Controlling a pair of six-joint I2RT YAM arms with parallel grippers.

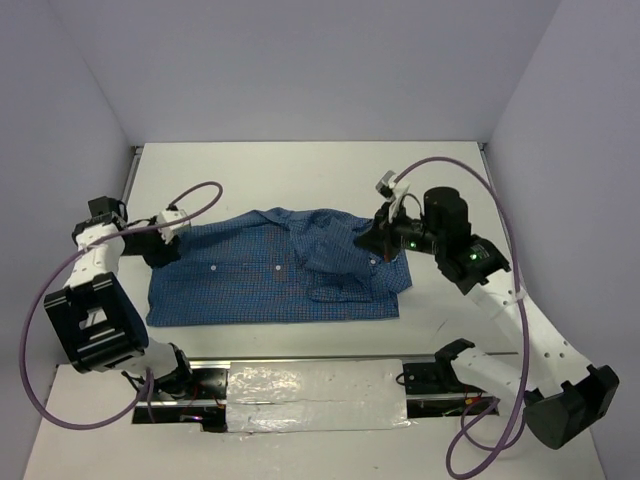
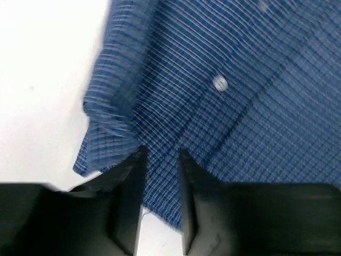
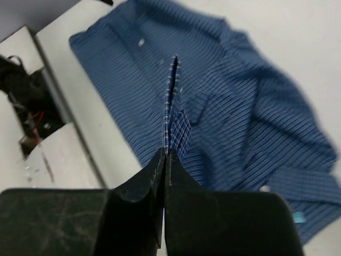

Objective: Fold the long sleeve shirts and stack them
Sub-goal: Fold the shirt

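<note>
**Shirt Position and Gripper Status**

The blue checked shirt [image 1: 270, 280] lies spread on the white surface [image 1: 300, 175], roughly midway between the two arms. Its left part is flat. Its right part is rumpled, with cloth folded over on itself.

The left gripper [image 2: 160, 152] is at the shirt's far left corner. Its fingers are spread, and checked cloth shows in the gap between them, near a white button [image 2: 219, 82]. Whether the fingers touch the cloth cannot be told.

The right gripper [image 3: 164, 153] is over the shirt's right end. Its fingers are pressed together, pinching a thin ridge of cloth that stands up from the garment.
</note>
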